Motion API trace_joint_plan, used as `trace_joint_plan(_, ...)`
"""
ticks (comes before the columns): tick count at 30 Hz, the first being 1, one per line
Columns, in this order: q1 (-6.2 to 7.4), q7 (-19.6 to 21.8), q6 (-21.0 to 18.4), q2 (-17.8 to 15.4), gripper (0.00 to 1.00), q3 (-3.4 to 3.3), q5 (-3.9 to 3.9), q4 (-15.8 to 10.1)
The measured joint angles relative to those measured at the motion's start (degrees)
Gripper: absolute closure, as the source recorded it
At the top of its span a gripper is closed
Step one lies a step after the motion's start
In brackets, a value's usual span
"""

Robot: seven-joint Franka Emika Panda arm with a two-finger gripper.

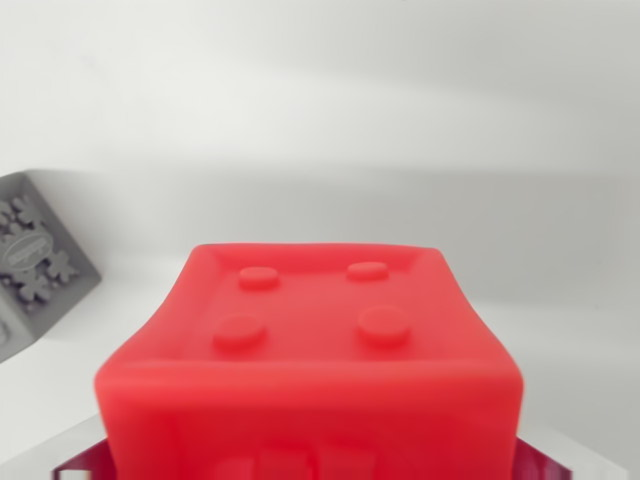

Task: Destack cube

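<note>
A red cube (pixel 312 340) fills the lower middle of the wrist view, very close to the camera, its upper face showing four round studs. Shiny finger pieces (pixel 80 462) show at the bottom left and bottom right, pressed against the cube's sides and reflecting its red. My gripper (pixel 312 465) is shut on the red cube; the fingertips themselves are hidden behind it. A grey cube (pixel 35 265) with raised snowflake shapes on its face sits apart on the white surface at the wrist view's left edge, partly cut off.
The white tabletop (pixel 560 330) fills the whole background.
</note>
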Motion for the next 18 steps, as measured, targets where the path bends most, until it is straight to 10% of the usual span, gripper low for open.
trace_joint_plan(18,-1.47,3.4,1.3,1.5,1.0,-2.02,1.34,0.1)
